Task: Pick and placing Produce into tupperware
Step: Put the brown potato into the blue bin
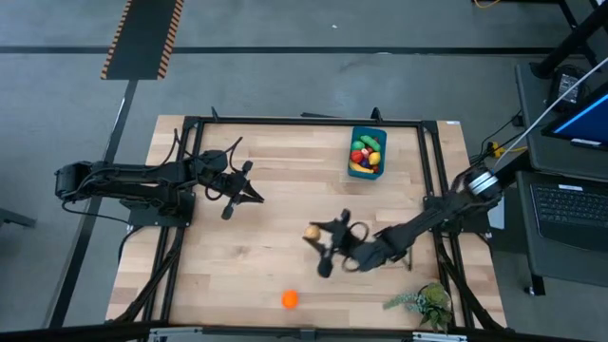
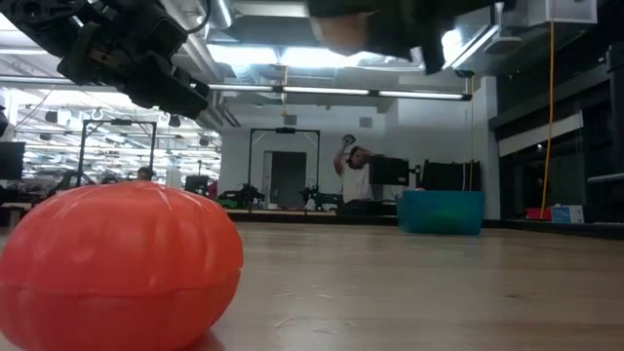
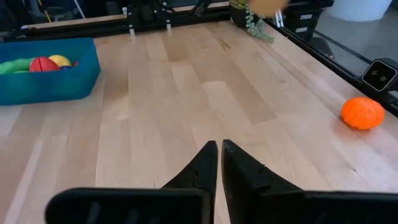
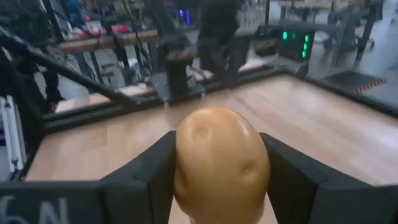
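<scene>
The left gripper [image 1: 256, 197] hangs over the left half of the table with its fingers [image 3: 208, 167] pressed together and nothing between them. Ahead of it, well apart, sits the blue tupperware [image 3: 50, 84], already holding several pieces of produce [image 3: 43, 63].

Farther right, the right gripper [image 1: 318, 239] hovers above the middle of the table, clenched on a tan potato [image 4: 222, 163]. The two pads meet the potato's opposite flanks, with its rounded top bulging up between them. It looks like smooth, hollow, light plastic, stiff enough not to give; the curved, glossy skin would likely slip if taken off-centre, so a hold across the widest part, as here, seems the safest.

Toward the front edge from this gripper, an orange pumpkin [image 1: 290, 299] lies alone on the wood. Its ribbed, squat shape would likely take a grip best across the sides.

The tupperware stands beyond the right gripper, near the far edge.

The wooden table [image 1: 237, 275] is flat, pale planks inside a black frame. A leafy sprig [image 1: 423, 302] lies at the front right corner. Behind the table is an open workshop, where a person [image 2: 356, 175] stands.
</scene>
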